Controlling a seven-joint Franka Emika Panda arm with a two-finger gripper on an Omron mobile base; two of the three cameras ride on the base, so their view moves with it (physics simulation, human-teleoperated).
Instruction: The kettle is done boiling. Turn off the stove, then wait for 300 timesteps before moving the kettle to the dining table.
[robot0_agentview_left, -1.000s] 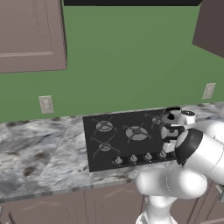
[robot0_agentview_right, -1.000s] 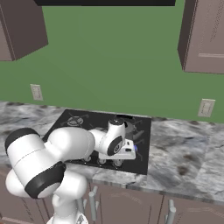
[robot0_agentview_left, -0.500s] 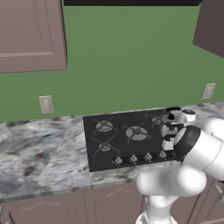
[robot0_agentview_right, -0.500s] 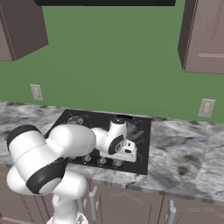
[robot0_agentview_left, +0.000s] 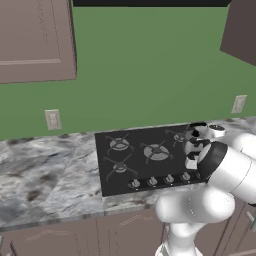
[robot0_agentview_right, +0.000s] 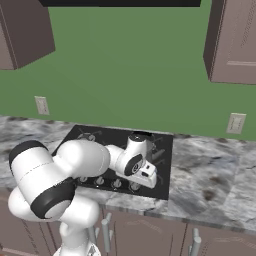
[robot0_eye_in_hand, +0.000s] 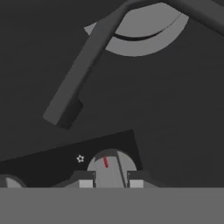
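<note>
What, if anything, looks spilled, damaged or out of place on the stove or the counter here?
Nothing stands out. The stove lies flat and intact in the marble counter, with no spill visible. In the hand view the gripper brackets a stove knob with a red mark.

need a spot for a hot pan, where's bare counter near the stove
Bare marble counter lies left of the stove, below the wall outlet. Another open stretch sits right of the stove, under the other outlet. Crowded: the stove's right front, where the gripper is shut on a knob.
</note>
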